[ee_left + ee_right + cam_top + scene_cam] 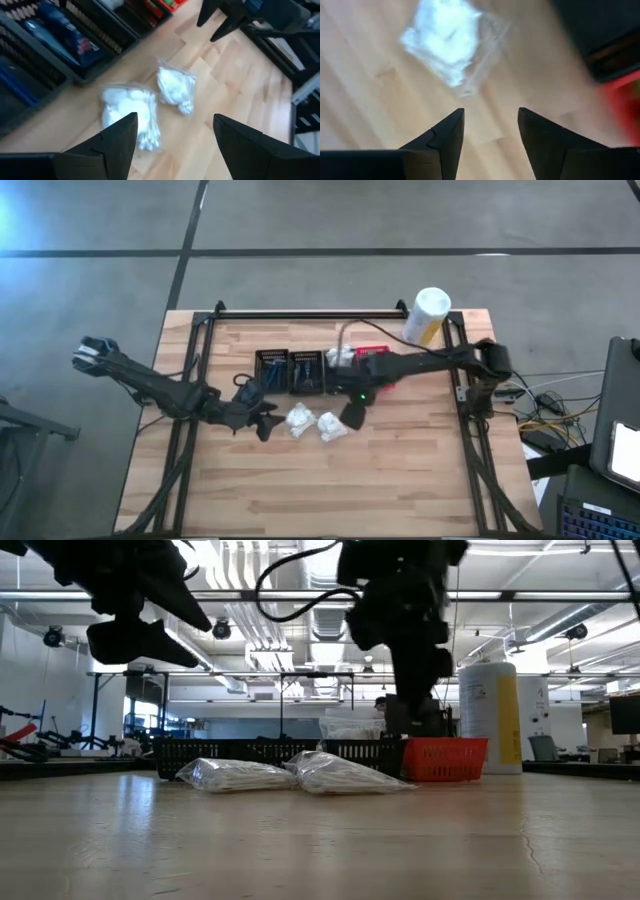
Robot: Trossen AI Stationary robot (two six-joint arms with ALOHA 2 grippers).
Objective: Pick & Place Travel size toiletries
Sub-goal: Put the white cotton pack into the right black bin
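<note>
High view: two white bundles point(299, 419) point(330, 425) in clear bags lie side by side on the wooden table point(400, 480), just in front of the black baskets point(290, 370), which hold dark blue tubes. The red basket point(375, 352) sits beside the black ones, under the right arm, and a white bundle rests in the black one next to it. The left gripper point(265, 423) hangs just beside the nearer bundle; the right gripper point(352, 415) hangs just beside the other, so each arm seems set for its own bag.

Low view: both bags point(235, 774) point(345, 773) lie flat on the table, in front of the black baskets, with both grippers raised above them and touching nothing. The white-and-yellow canister point(490, 718) stands beyond the red basket point(447, 759).

Left wrist view: the left gripper's fingers point(120, 137) are spread wide, empty, with one bundle point(131, 112) between them and the black baskets, the second bundle point(175, 90) beside it.

Right wrist view: the right gripper point(490, 127) has its fingers parted and empty, aimed at the bundle point(450, 37) ahead, probably lining up a pick.
</note>
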